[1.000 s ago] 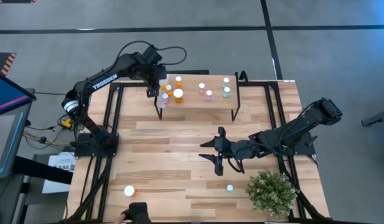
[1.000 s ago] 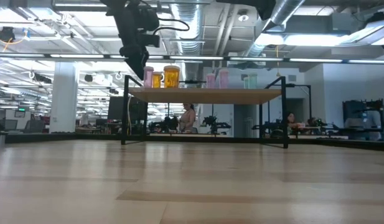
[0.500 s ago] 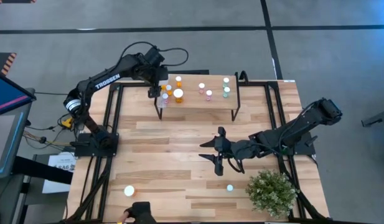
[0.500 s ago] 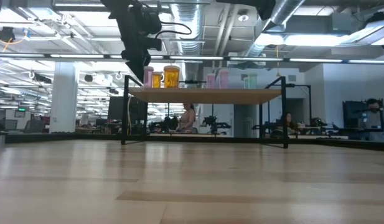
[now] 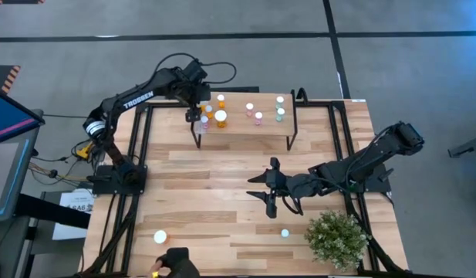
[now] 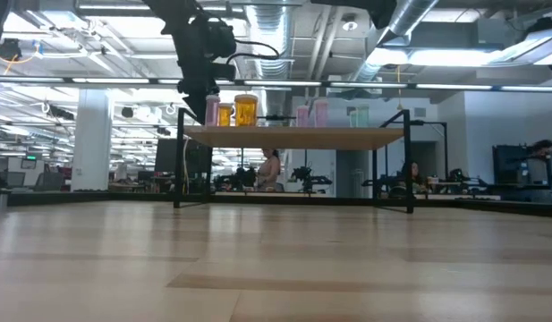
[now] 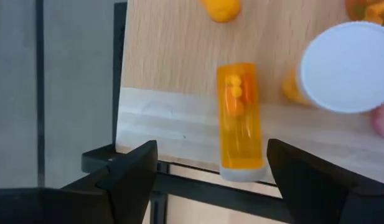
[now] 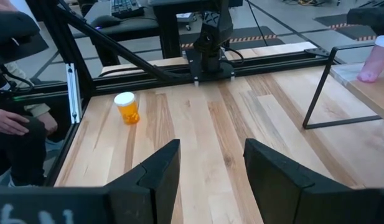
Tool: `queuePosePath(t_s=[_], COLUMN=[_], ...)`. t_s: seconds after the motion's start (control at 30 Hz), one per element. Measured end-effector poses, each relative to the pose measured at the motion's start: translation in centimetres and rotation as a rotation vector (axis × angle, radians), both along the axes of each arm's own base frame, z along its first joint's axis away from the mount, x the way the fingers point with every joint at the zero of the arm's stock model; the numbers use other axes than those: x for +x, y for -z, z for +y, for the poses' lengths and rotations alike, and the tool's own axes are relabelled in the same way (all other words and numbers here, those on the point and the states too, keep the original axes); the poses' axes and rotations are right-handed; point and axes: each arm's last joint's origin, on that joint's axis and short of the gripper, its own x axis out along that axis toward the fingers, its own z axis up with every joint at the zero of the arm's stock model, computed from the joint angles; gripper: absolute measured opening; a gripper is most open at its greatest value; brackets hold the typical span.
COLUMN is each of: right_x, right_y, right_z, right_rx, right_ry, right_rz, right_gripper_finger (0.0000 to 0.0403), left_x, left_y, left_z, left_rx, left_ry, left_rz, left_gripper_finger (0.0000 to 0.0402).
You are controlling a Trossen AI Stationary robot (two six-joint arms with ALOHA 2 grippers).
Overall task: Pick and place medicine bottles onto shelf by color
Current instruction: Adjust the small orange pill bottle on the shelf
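The shelf (image 5: 239, 123) stands at the table's far side and carries several medicine bottles: orange ones at its left end, pink ones (image 5: 258, 117) in the middle, teal ones (image 5: 281, 113) on the right. My left gripper (image 5: 196, 110) hangs open over the shelf's left end, pointing steeply down. In the left wrist view a small orange bottle (image 7: 241, 118) lies on its side on the shelf top (image 7: 173, 56), cap toward the edge, beyond my open fingers (image 7: 210, 180) and clear of them. Beside it stands a large orange bottle (image 7: 350, 65). My right gripper (image 5: 270, 193) waits open above the table's middle.
One orange bottle (image 5: 160, 237) stands near the table's near left corner and a teal one (image 5: 285, 232) beside the potted plant (image 5: 336, 238) at the near right. A person's hand (image 5: 176, 264) reaches in at the near edge. Bare tabletop lies between shelf and right gripper.
My left gripper has sunk slightly over the shelf's left end. The person's hand at the near edge has moved a bit to the right.
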Motion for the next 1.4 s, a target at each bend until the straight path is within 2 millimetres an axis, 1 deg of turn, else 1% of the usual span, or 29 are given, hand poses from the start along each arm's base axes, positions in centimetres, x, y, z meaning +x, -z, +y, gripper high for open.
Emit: queuePosePath(t_s=[0.37,0.87,1.0,1.23,1.4], right_x=[0.0,0.0,0.0,0.0,0.0], right_y=[0.0,0.0,0.0,0.0,0.0], right_z=[0.0,0.0,0.0,0.0,0.0], right_rx=[0.0,0.0,0.0,0.0,0.0], right_ry=[0.0,0.0,0.0,0.0,0.0], right_rz=[0.0,-0.001,-0.001,-0.001,-0.001], right_gripper_finger=[0.0201,0.0201,0.0201,0.0201,0.0201], left_x=[0.5,0.7,0.8,1.0,0.9], left_y=[1.4,1.5,1.2,0.0,-0.1], left_z=[0.7,1.1,1.3,1.4,1.2], left_rx=[-0.028,0.0,0.03,0.045,0.003], left_ry=[-0.005,-0.012,-0.03,-0.042,-0.025], left_rz=[0.033,0.03,0.028,-0.003,-0.012], left_gripper_finger=[0.0284,0.0202,0.018,0.0149,0.0138])
